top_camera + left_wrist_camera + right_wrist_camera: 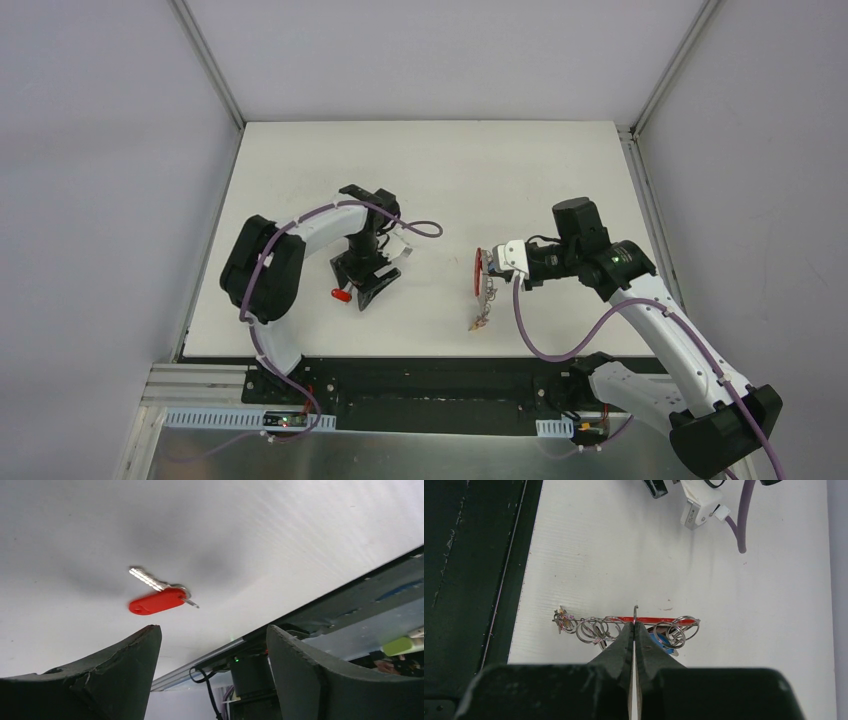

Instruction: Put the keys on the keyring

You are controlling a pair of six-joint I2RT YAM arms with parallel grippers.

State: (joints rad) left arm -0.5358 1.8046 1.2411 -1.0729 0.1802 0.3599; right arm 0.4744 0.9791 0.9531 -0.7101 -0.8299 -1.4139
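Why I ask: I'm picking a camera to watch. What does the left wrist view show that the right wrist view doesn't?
Only the left wrist view shows the red-headed key, lying flat beyond the open left claw. Only the right wrist view shows the keyring, pinched by the shut right claw. Both show the white table and the dark strip along its edge.

Wht table point(430, 170), grey walls point(100, 150).

There are one loose red-headed key point(156, 602), one keyring point(594, 629) bearing a bunch of wire rings (too tangled to count) and one blue tag point(658, 641), one white table point(450, 170), and two arms, left arm point(275, 265) and right arm point(660, 310).
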